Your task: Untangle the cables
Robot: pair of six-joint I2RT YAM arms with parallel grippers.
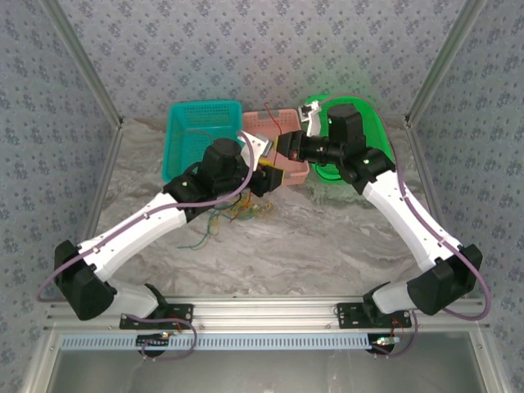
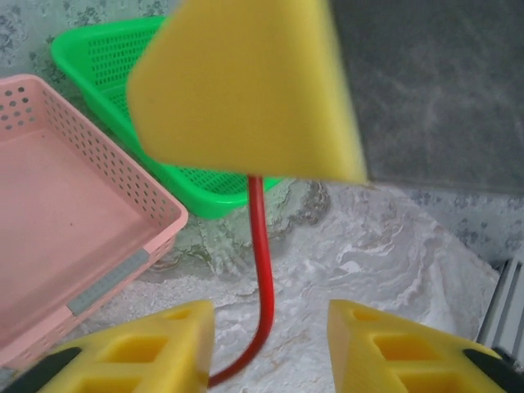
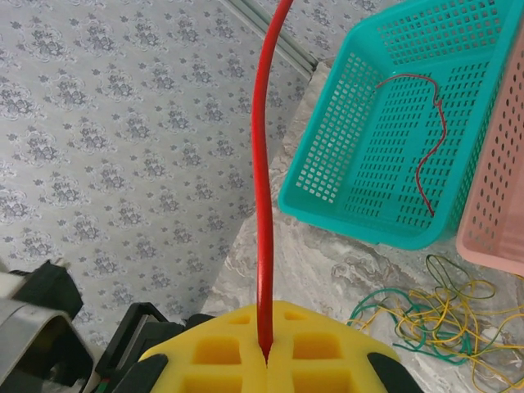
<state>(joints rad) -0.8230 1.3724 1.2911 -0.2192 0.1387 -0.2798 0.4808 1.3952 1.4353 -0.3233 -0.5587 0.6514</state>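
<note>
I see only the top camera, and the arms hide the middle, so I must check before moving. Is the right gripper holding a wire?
Observer: Yes, the right gripper is shut on a red wire.
Operator: How is the left gripper?
Observer: It is open, and that red wire hangs between its fingers.
Operator: Is the teal basket empty?
Observer: No, another red wire lies inside it.

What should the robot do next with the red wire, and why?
Probably close the left gripper on the red cable. The cable hangs from the shut right gripper and passes between the left jaws, which stand apart and do not pinch it yet.
</note>
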